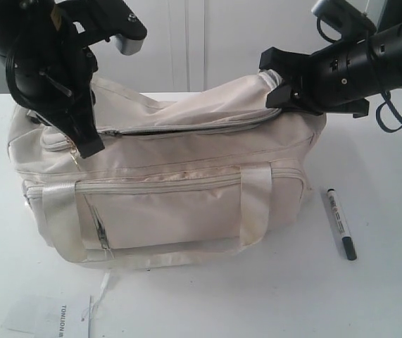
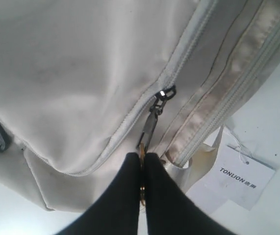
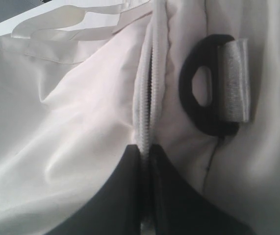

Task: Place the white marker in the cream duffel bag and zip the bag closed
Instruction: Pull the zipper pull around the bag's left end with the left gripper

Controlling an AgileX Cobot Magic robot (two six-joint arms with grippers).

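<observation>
Biggest worry for me: that skinny zip pull (image 2: 149, 128) could be slipping out of the left fingers (image 2: 122, 191) on a tug, or the floppy cream duffel bag (image 1: 179, 211) dragging across the counter (image 1: 384, 296). The white marker (image 1: 341, 223) is lying outside, near the bag's 4 o'clock. The left fingers are pressing together on the pull, and the right fingers (image 3: 120, 196) are pinching the zipper seam (image 3: 147, 98) beside the black strap ring (image 3: 203, 100).

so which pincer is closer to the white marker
Right. The right pincer pinches the cream duffel bag at the end beside the white marker; the left pincer holds the zip pull at the far end.
</observation>
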